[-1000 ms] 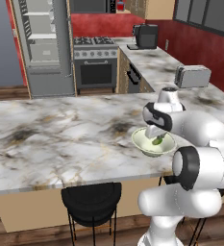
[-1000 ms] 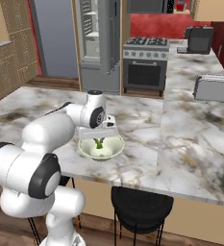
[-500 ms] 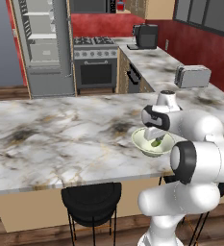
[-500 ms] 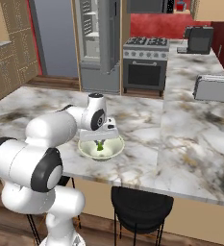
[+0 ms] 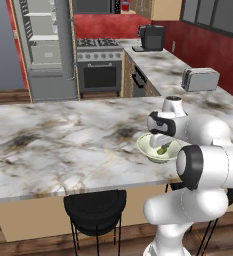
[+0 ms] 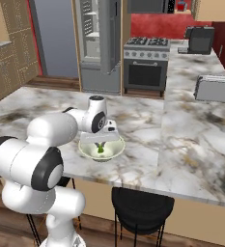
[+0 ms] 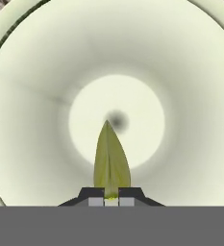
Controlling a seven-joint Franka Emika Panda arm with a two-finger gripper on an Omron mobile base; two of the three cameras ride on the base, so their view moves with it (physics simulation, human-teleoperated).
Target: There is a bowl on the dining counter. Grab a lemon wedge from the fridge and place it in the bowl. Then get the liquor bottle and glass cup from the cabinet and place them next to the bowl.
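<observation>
While the two-finger gripper [image 7: 111, 201] pinches the tiny yellow-green lemon wedge [image 7: 111, 166] over the pale shallow bowl [image 7: 31, 120], letting go comes next.

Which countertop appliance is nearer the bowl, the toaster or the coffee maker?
The toaster: silver, farther back and well to the right of the bowl. The black coffee maker stands far back by the stove.

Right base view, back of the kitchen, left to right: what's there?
Open fridge → stove → coffee machine → toaster, which sits nearer on the side counter.
</observation>
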